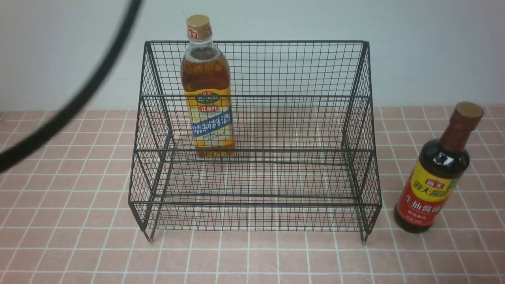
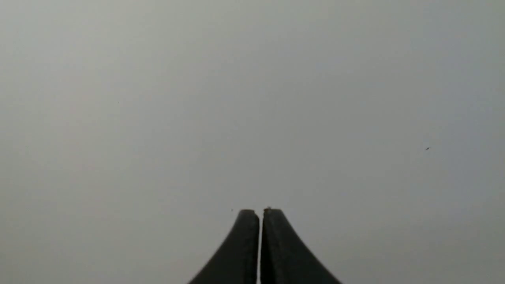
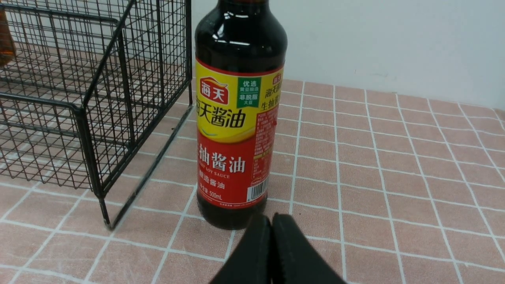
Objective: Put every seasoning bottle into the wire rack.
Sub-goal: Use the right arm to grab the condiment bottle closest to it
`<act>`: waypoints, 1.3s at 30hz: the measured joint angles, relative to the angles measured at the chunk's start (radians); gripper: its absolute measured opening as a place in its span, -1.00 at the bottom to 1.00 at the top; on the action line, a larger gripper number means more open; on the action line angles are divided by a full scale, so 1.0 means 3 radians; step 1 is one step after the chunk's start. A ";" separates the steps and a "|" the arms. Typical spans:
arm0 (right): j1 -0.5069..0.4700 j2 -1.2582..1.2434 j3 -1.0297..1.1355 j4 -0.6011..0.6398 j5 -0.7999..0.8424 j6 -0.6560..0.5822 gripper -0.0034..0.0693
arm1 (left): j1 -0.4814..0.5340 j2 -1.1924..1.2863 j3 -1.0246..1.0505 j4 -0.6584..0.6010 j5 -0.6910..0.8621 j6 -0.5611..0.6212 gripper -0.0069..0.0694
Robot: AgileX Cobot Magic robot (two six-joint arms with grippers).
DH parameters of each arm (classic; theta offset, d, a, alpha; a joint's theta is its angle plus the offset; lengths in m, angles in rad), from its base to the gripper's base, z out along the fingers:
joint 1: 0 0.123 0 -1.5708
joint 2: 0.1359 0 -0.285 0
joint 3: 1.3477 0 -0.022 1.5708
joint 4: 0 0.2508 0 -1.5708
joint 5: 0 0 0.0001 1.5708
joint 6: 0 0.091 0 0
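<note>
A dark, long-necked glass bottle with a brown cap and yellow-red label [image 1: 434, 177] stands upright on the pink tiled surface [image 1: 79, 244], just to the right of the large black wire-mesh rack [image 1: 300, 71] and outside it. The right end effector [image 3: 272, 221] points straight at the bottle's foot from the near side, its tips well short of the bottle and well above its base. Its jaws are pressed together and hold nothing. The bottle's long axis is vertical, so a grip would probably call for the jaws to spread first and then take the body from the side. The right arm looks the nearer one. The left end effector [image 2: 260, 213] is also fully closed and empty, and its wrist view shows only blank grey. The rack's sloped right side wall stands between the dark bottle and the tiers, so the bottle would likely need lifting over a rail. The clear bottle of amber liquid with a tan cap and yellow-blue label [image 1: 207, 98] stands upright on the far, upper tier, left of middle, leaving the right part free. A blurred black cable [image 1: 79, 98] crosses the front view at far left.
</note>
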 joint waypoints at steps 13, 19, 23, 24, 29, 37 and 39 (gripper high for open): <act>0.0000 0.0000 0.0000 0.0000 0.0000 0.0000 -0.94 | -0.0240 -0.0333 -0.0006 0.0000 -0.0225 -0.0173 -0.83; 0.0000 0.0000 0.0000 0.0000 0.0000 0.0000 -0.94 | -0.0240 -0.0344 -0.0006 0.0002 0.0212 -0.0170 -0.83; 0.0000 0.0000 0.0000 0.0000 0.0000 0.0000 -0.94 | -0.0240 -0.0359 -0.0006 0.0003 0.1011 -0.0282 -0.83; 0.0000 0.0000 0.0000 0.0000 0.0000 0.0000 -0.94 | -0.0240 -0.0359 -0.0006 0.0003 0.1049 -0.0291 -0.83; 0.0000 0.0000 0.0000 0.0000 0.0000 0.0000 -0.94 | -0.0240 -0.0359 -0.0006 0.0003 0.2024 -0.0734 -0.83; 0.0000 0.0000 0.0000 0.0000 0.0000 0.0000 -0.94 | -0.0240 -0.0349 -0.0006 0.0862 0.3240 -0.1899 -0.83; 0.0000 0.0000 0.0000 0.0000 0.0000 0.0000 -0.94 | -0.0240 -0.0353 -0.0006 0.1549 0.3503 -0.2594 -0.83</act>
